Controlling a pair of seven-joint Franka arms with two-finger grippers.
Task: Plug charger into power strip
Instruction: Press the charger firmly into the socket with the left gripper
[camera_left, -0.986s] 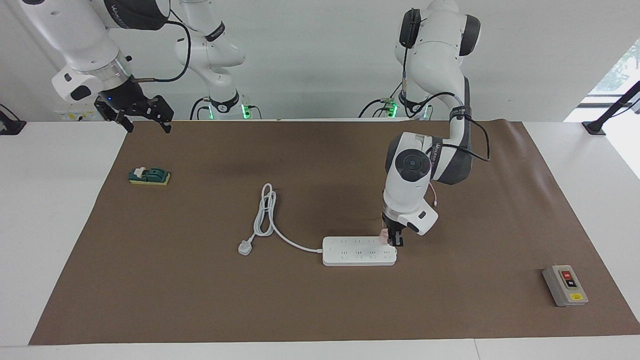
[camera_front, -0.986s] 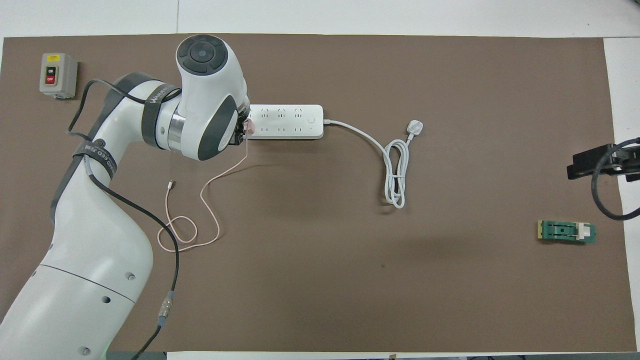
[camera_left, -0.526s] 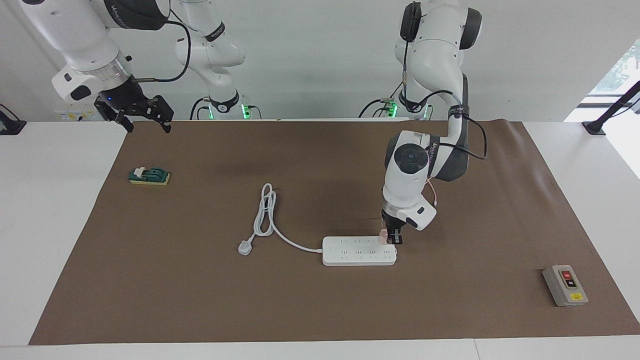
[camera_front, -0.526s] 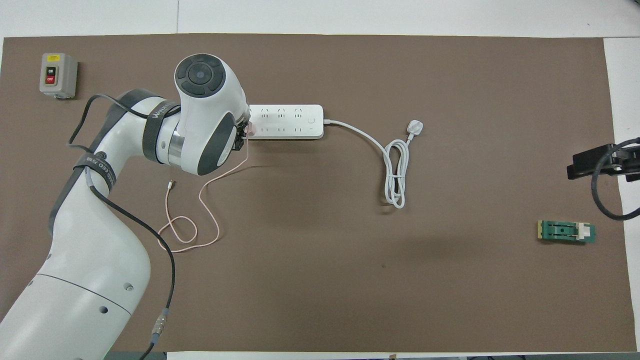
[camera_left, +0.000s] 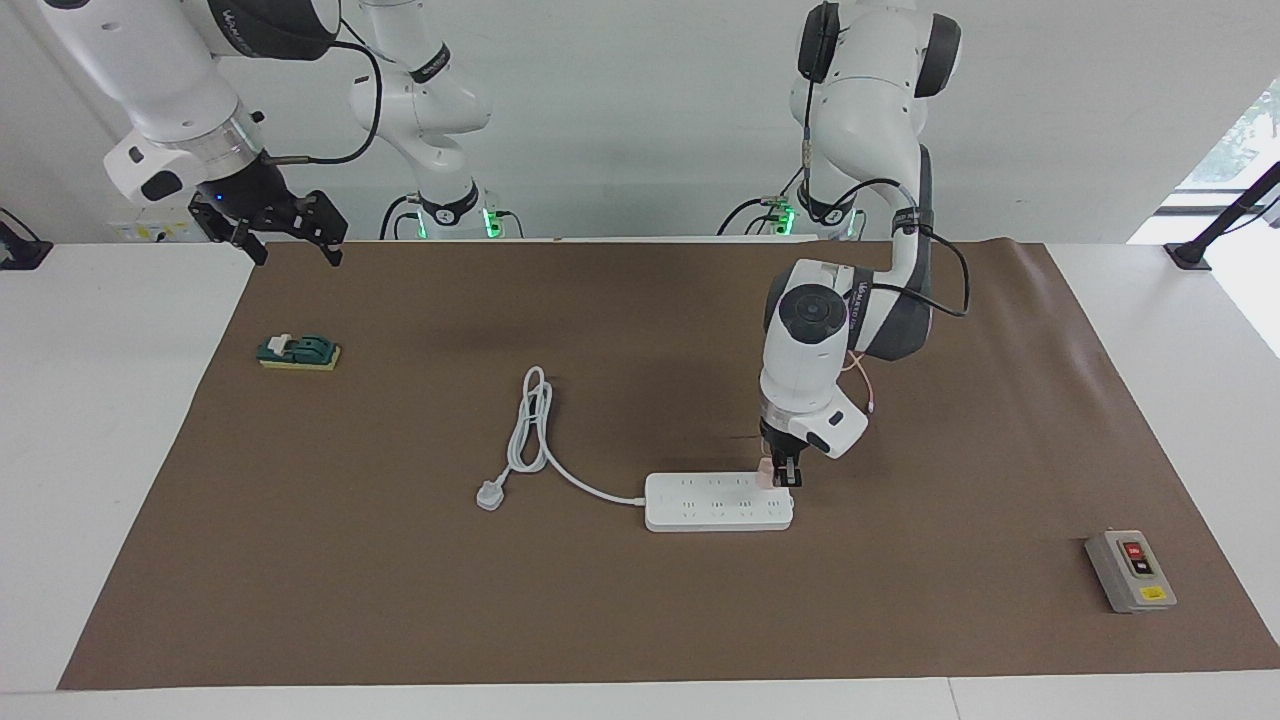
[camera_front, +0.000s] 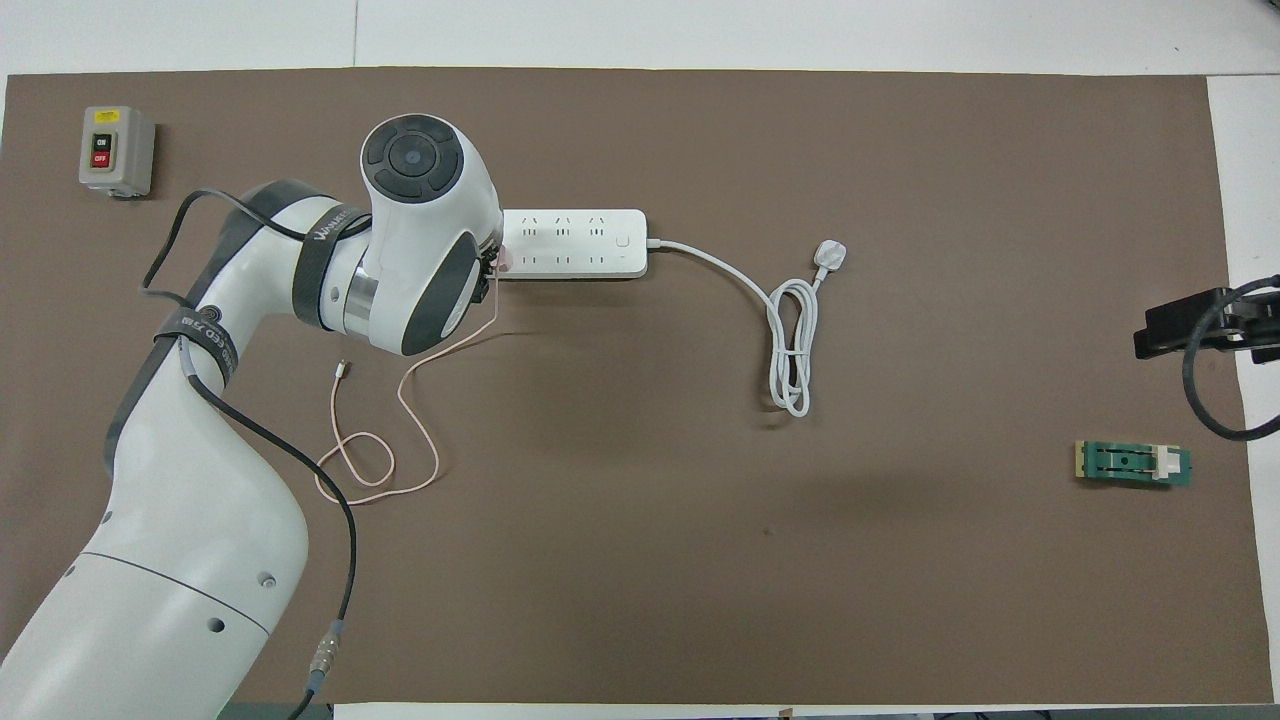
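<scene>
The white power strip (camera_left: 718, 502) (camera_front: 572, 243) lies flat mid-table, its thick cord running to a white plug (camera_left: 489, 495). My left gripper (camera_left: 783, 478) points down over the strip's end toward the left arm's side, shut on the pale pink charger (camera_left: 766, 470) (camera_front: 503, 260). The charger rests on the socket row nearer to the robots; its prongs are hidden. Its thin pink cable (camera_front: 400, 400) trails in loops over the mat. In the overhead view the left wrist covers most of the left gripper. My right gripper (camera_left: 297, 255) waits open and raised at the right arm's end.
A grey box with red and black buttons (camera_left: 1130, 571) (camera_front: 116, 150) sits at the left arm's end, farther from the robots than the strip. A small green switch block (camera_left: 298, 352) (camera_front: 1134, 464) lies toward the right arm's end. The strip's cord is coiled (camera_front: 792, 350) beside it.
The left arm's wrist has drawn slightly toward the robots and stands more upright, while the gripper keeps the charger at the strip's end. The right arm has not moved.
</scene>
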